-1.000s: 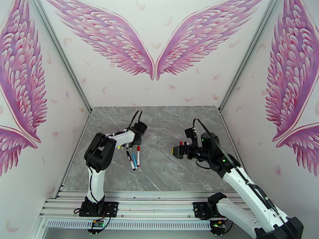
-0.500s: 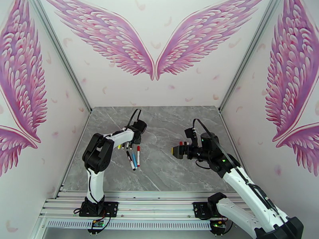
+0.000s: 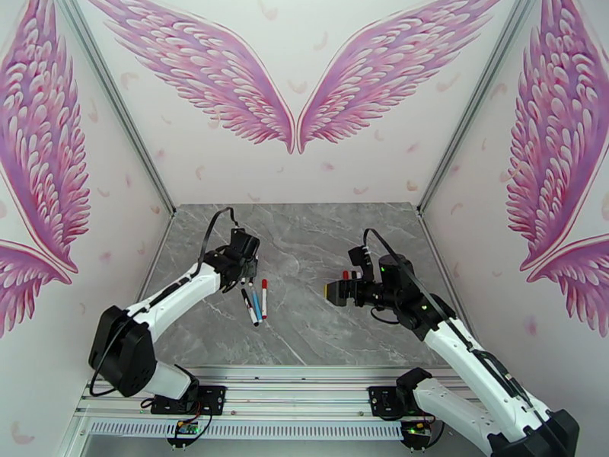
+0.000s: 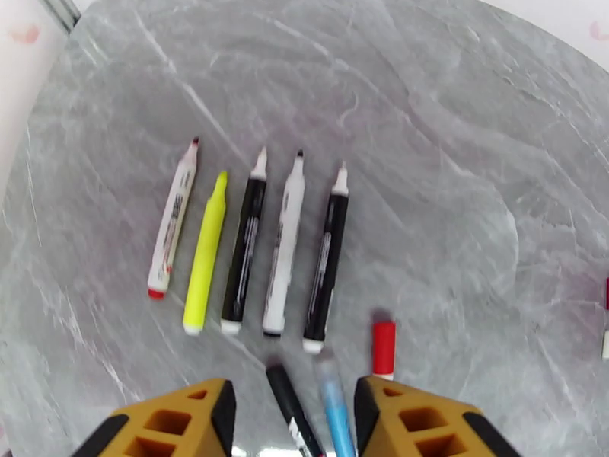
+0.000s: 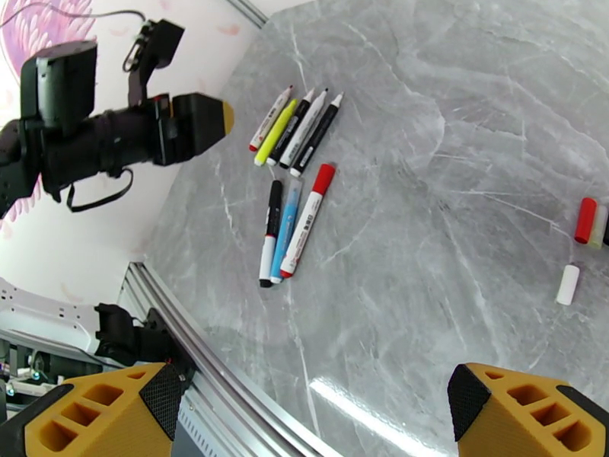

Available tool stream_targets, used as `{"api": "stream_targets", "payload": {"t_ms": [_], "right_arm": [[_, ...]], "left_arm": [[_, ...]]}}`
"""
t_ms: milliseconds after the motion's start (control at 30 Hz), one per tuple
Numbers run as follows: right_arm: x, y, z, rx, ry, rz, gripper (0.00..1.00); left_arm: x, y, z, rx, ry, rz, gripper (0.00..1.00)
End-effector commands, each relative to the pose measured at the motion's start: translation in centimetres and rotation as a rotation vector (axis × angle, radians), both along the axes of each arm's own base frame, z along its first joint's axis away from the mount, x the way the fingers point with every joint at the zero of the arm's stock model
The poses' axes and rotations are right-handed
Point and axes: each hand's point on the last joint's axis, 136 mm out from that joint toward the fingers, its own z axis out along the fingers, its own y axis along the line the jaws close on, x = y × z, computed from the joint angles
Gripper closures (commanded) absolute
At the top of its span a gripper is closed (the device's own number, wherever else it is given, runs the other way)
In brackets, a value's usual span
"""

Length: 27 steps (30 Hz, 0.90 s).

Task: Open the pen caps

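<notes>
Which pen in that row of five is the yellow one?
The highlighter, second from the left in the left wrist view, between a white pen and a black pen.

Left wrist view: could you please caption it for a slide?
Open left gripper facing a row of five uncapped pens, with three more pens lying nearer.

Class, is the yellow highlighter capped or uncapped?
Uncapped: the highlighter lies flat on the table with its bare tapered tip exposed.
</notes>
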Motion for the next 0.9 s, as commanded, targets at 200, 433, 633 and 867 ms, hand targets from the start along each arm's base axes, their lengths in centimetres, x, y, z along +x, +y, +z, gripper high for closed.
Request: {"api": "stream_targets", "payload": {"t_ms": [200,433,633,867], "right_arm": [[-0.9,1.1,-0.7,-0.020,0.011,-0.001,0.01],[-1.1,2.1,-1.2,-0.034,0.008,0.008,0.01],[-1.4,2.9,-1.9,-0.055,0.011,0.019,0.01],[-1.9,3.3,-3.0,-0.069,0.022,0.027,0.01]], "left_arm": [[-8.0,1.2,-3.0,-0.197,0.096,0.122,0.45],[-10.3,0.5,-6.3,-0.225,0.159,0.131,0.45],[-10.4,-0.6,-8.5,-0.231,0.201,0.121,0.45],[-9.7,-2.0,-9.6,-0.257,0.214,0.110,0.48]]}}
